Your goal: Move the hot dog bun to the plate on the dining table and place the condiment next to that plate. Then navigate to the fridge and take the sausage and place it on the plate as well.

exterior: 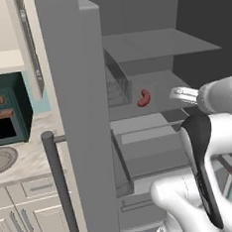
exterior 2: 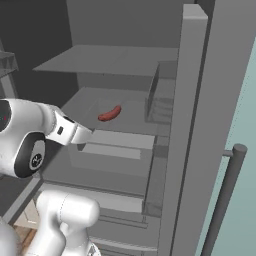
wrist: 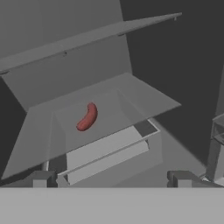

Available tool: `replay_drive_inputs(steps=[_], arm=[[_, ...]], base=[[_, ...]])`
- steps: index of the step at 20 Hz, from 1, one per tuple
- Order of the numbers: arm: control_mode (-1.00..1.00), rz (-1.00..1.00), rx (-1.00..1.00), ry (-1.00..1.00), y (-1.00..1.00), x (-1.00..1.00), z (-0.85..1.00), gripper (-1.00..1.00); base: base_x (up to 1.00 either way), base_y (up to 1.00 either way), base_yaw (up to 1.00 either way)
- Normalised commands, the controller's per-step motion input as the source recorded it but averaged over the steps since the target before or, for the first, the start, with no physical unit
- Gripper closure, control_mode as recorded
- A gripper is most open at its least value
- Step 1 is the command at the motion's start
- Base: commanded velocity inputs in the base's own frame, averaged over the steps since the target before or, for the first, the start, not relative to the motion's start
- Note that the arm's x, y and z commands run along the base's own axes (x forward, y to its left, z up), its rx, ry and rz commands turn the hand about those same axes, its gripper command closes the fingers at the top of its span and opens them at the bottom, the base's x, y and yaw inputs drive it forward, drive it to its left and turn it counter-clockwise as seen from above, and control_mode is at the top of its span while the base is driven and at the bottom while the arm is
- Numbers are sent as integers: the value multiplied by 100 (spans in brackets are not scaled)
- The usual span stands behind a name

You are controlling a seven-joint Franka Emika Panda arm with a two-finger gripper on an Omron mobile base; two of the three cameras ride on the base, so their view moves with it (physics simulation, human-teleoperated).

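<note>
Hand view is showing sausage lying on fridge shelf w/ hand spread wide, approaching; prob light, soft, slippery, so grabbing mid-body across the curve.

A: Flat, even rendered light, no glare. The fridge interior is dim grey, its far wall near black.

B: Edges look soft and blocky. The sausage shows faint shading; shadows under the shelf are weak.
</note>
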Motion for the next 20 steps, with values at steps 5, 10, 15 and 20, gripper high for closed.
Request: replay_drive_inputs(steps=[5, 10, 15, 20], arm=[[-100, 0, 0, 7, 32, 95, -19, -100], [-100, 1, -2, 10, 34, 78, -36, -100], [-100, 5, 0, 9, 1, 57, -28, -100], [-100, 2, 0, 9, -3, 53, -27, -100]], base=[[0, 0, 0], [0, 0, 0], [0, 0, 0], [0, 0, 0]])
